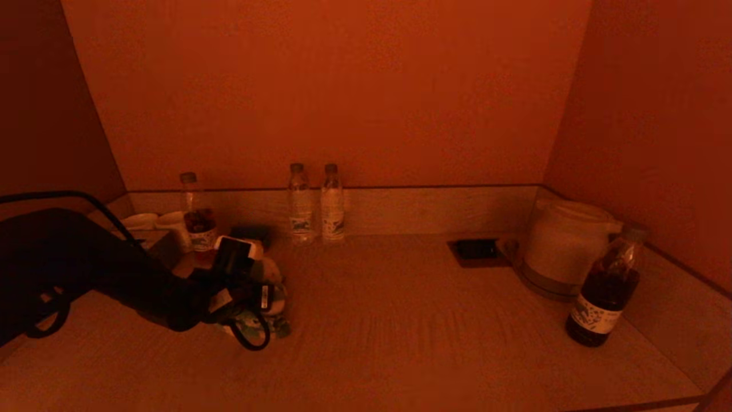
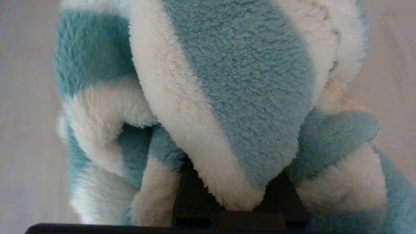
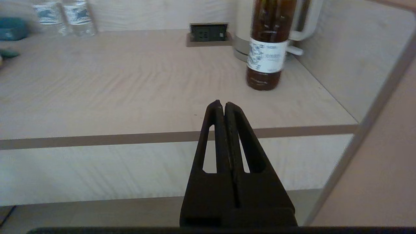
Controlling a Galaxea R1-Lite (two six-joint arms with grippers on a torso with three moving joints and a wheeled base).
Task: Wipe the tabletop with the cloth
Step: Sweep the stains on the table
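Labels unreadable; left tool grips cloth on tabletop; right tool closed, empty.

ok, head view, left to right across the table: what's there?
left gripper gripping the cloth → two clear water bottles → recessed power socket → white kettle → dark-liquid bottle.

Fluffy fleece cloth; matt, wood-grained tabletop; glossy dark bottle.

Wood tabletop w/ cloth, bottles, kettle
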